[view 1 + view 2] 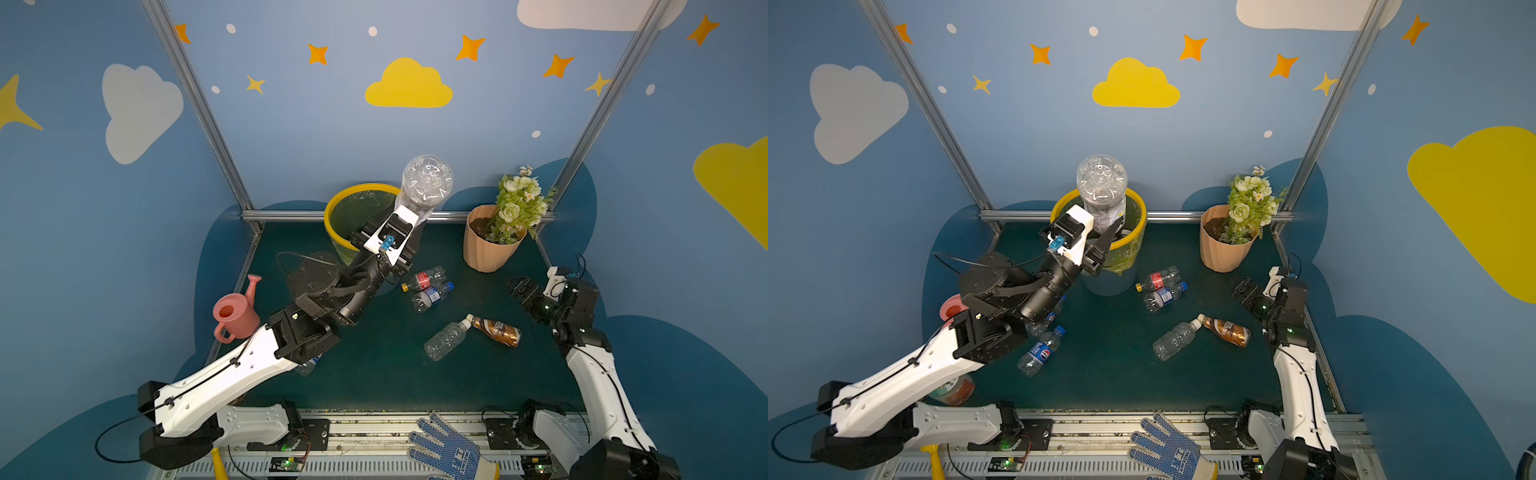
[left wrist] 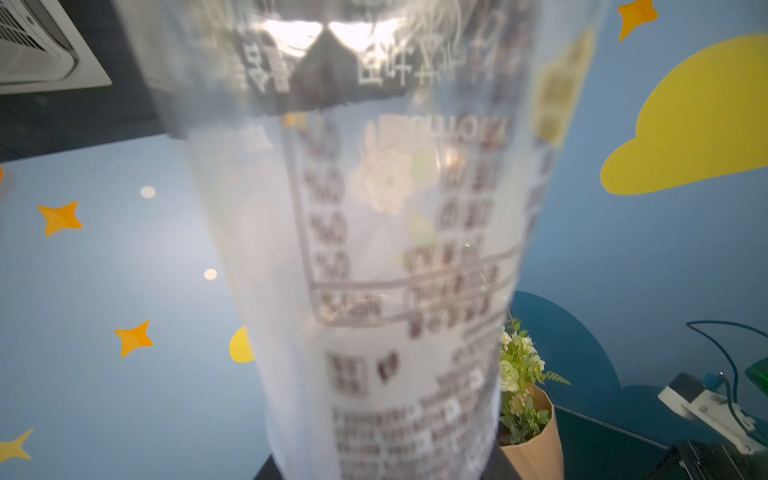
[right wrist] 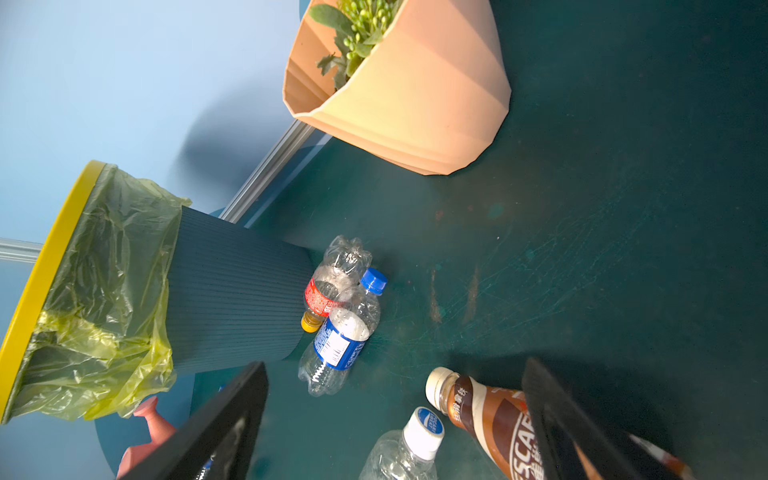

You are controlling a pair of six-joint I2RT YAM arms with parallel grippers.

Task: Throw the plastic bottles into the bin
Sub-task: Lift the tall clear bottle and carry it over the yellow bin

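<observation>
Gripping a large clear bottle by its lower end, my left fingers hold it base-up in both top views, raised above the yellow rim of the bin. On the table, a red-label bottle and a blue-label bottle lie touching, side by side, just beside the bin's base. Farther from the bin, a white-capped clear bottle and a brown bottle lie with their caps nearly meeting. On the opposite side of the bin, a Pepsi bottle lies beside my left arm. My right fingers hang low over the table, well apart from the bin, nearer the flower pot.

From my left wrist, the large clear bottle fills the middle of the view. Its printed label is blurred, and its narrow end is wedged between the dark tips of my left fingers at the frame's edge.

From my right wrist, my right fingers stand wide apart with nothing clamped. The brown bottle passes behind one of them, and whether they touch I cannot tell. The red-label and blue-label bottles lie near the bin's ribbed wall. The pink watering can shows past the bin's base.
</observation>
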